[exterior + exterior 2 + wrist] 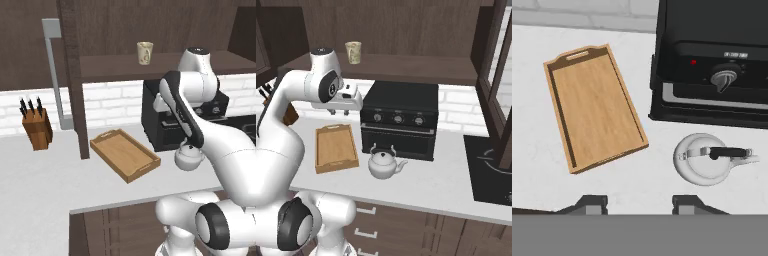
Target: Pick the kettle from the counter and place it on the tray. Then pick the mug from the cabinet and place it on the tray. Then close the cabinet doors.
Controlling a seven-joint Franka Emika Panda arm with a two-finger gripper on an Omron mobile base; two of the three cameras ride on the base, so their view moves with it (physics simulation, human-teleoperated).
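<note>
The silver-grey kettle (383,164) (189,158) (705,160) stands on the white counter in front of the black oven, its dark handle arched over the lid. Left of it lies the wooden tray (336,148) (125,155) (594,112), with nothing in it. The beige mug (353,52) (144,53) stands on the shelf of the dark cabinet (74,75). My gripper (339,112) (639,204) hangs high above the counter and points down between tray and kettle. It is open, with nothing between its fingertips (592,202).
The black oven (400,120) (717,60) stands right behind the kettle. A knife block (36,129) sits on the counter to the left. A glass cabinet door (498,75) stands open at the right above a dark cooktop (491,167). Another door's bar handle (53,75) hangs at left.
</note>
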